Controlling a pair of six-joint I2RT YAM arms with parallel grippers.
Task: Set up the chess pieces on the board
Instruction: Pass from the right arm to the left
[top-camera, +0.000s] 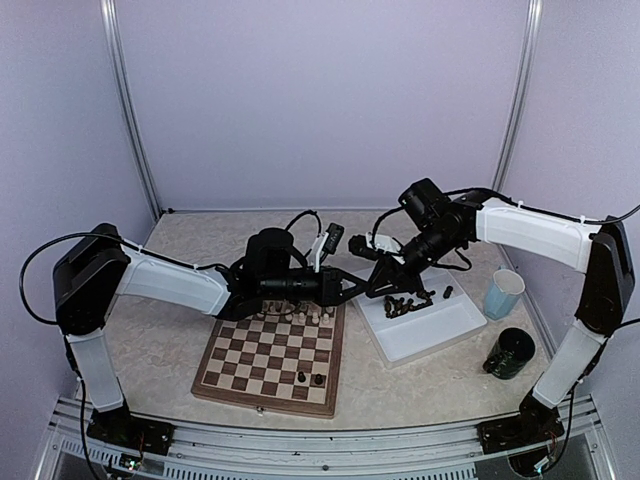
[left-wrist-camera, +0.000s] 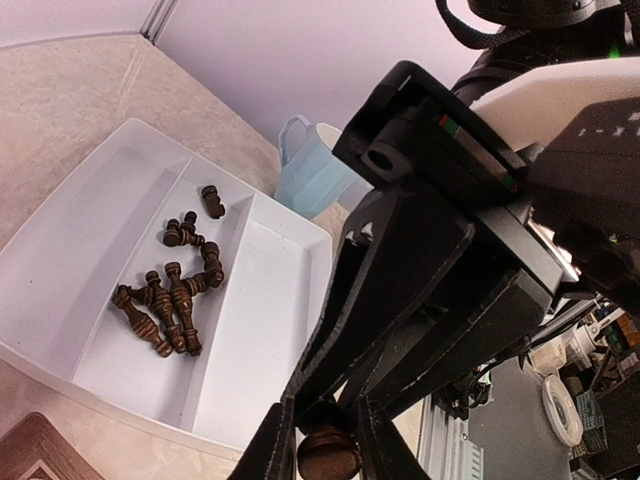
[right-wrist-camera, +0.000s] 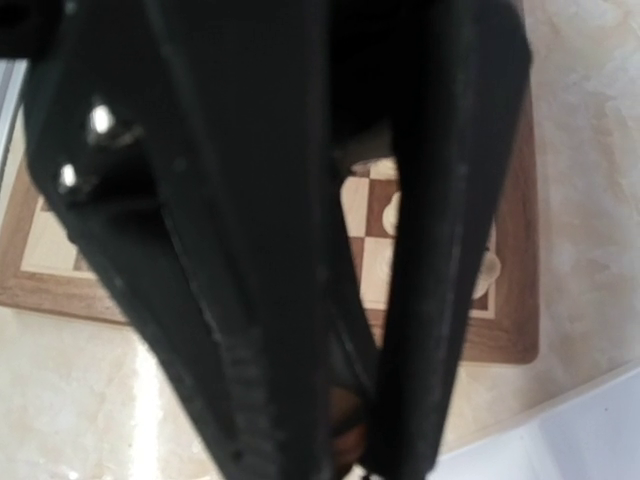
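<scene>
We find one dark piece (left-wrist-camera: 328, 457) at the bottom edge of the left wrist view, sitting between the fingers (left-wrist-camera: 272, 445) of the left gripper (left-wrist-camera: 322, 442), which flank it closely. We cannot tell whether they press it or have let go. The right gripper (right-wrist-camera: 350, 450) comes down onto the same piece from above, its jaws clenched on it. In the overhead view both grippers meet in the middle of the frame, over the gap between the board (top-camera: 250, 365) and the white tray (top-camera: 440, 325). The piece itself is too small to pick out there. The right wrist view is mostly filled with blurred black fingers, and we see only a brownish patch low between them and a corner of the board behind. More dark pieces (left-wrist-camera: 170, 300) lie heaped in the tray's middle compartment. Cream pieces (top-camera: 295, 317) stand along the board's upper edge and two dark ones (top-camera: 310, 379) near its lower edge.
</scene>
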